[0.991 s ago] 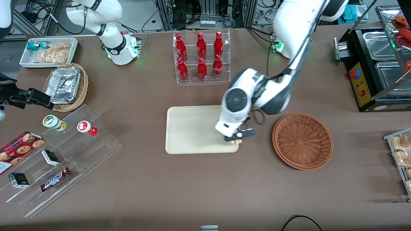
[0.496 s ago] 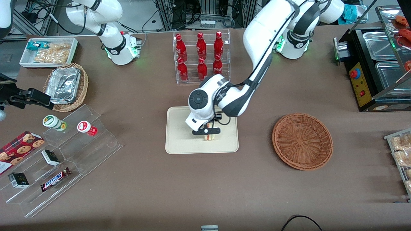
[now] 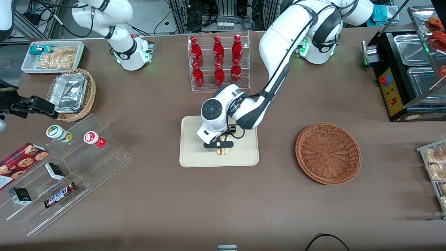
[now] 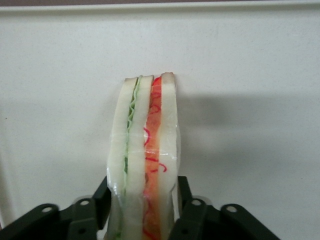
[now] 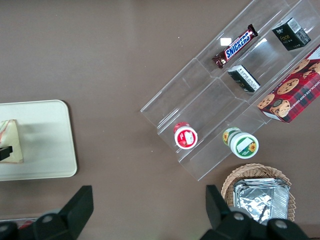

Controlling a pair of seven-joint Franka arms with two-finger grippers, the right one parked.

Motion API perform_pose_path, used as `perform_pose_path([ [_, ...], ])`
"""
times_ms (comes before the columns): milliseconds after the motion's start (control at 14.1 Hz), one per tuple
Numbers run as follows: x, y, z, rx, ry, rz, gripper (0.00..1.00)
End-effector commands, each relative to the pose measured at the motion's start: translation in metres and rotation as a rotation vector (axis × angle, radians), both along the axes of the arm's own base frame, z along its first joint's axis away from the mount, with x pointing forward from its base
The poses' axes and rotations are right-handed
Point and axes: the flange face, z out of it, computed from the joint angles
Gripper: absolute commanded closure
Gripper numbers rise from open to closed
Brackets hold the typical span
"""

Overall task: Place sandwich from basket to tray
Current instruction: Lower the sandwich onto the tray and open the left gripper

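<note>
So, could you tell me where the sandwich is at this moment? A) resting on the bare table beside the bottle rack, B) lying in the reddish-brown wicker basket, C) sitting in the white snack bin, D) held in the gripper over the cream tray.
D: the gripper is shut on the sandwich above the tray, while the basket holds nothing.

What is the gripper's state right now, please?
Gripper: over the tray, fingers shut on the sandwich.

Even overhead light falls on the brown worktop (image 3: 209, 209), bright and soft. In the wrist view the sandwich (image 4: 145, 150) throws a grey shadow across the tray (image 4: 250, 60); the claw (image 4: 145, 220) looks slightly soft. Clear acrylic shelves (image 5: 210, 105) carry mild glare.
</note>
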Motion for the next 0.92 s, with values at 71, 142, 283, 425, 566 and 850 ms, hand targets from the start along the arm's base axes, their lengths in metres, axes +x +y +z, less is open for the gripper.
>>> perform_pose_path([
  [71, 0.014, 0.01, 0.08, -0.017, -0.045, 0.006, 0.0],
  [142, 0.024, 0.027, 0.113, -0.011, -0.049, 0.026, 0.01],
  [283, 0.05, 0.083, 0.188, -0.017, -0.031, 0.035, 0.01],
  [425, 0.056, 0.138, 0.234, 0.006, 0.015, 0.005, 0.0],
  [566, 0.049, 0.178, 0.262, 0.023, 0.022, 0.037, 0.0],
  [850, 0.037, 0.291, 0.309, 0.031, 0.013, 0.109, 0.0],
])
